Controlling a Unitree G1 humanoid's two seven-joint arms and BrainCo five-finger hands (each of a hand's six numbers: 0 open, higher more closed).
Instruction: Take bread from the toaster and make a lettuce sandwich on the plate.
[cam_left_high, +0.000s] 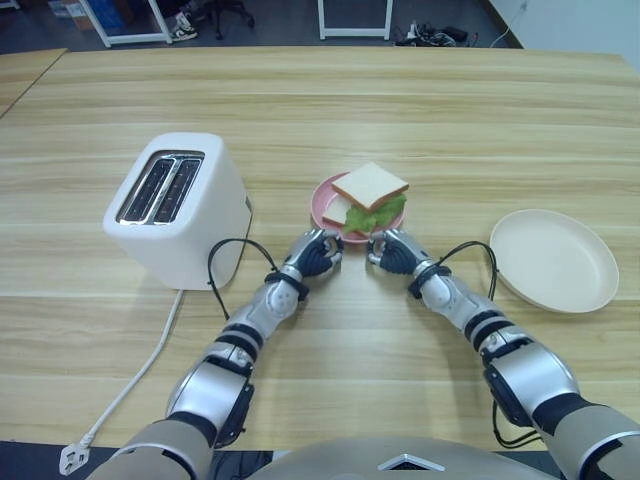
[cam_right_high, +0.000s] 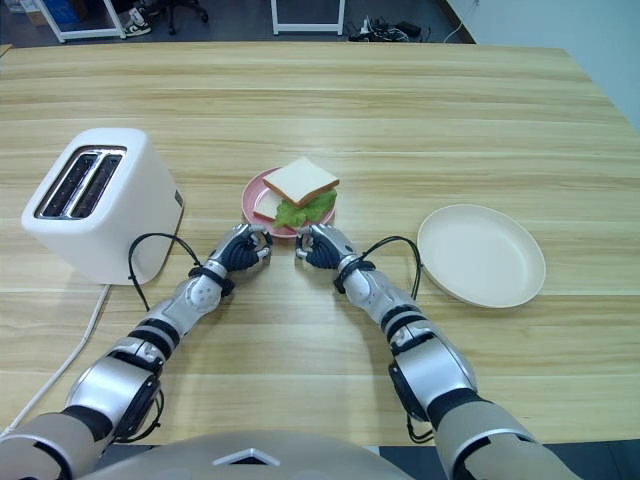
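A sandwich sits on the pink plate (cam_left_high: 324, 205) at the table's middle: a top bread slice (cam_left_high: 370, 186), green lettuce (cam_left_high: 375, 215) under it, and a lower slice peeking out at the left. The white toaster (cam_left_high: 180, 208) stands to the left, both slots showing no bread. My left hand (cam_left_high: 315, 253) is moving just in front of the plate's near-left rim, fingers curled and holding nothing. Just before the near-right rim my right hand (cam_left_high: 392, 250) is moving, also curled and holding nothing. Neither hand touches the sandwich.
A cream empty plate (cam_left_high: 553, 260) lies at the right, close to my right forearm. The toaster's white cord (cam_left_high: 140, 375) runs down to a plug near the table's front-left edge. Bare wood stretches behind the pink plate.
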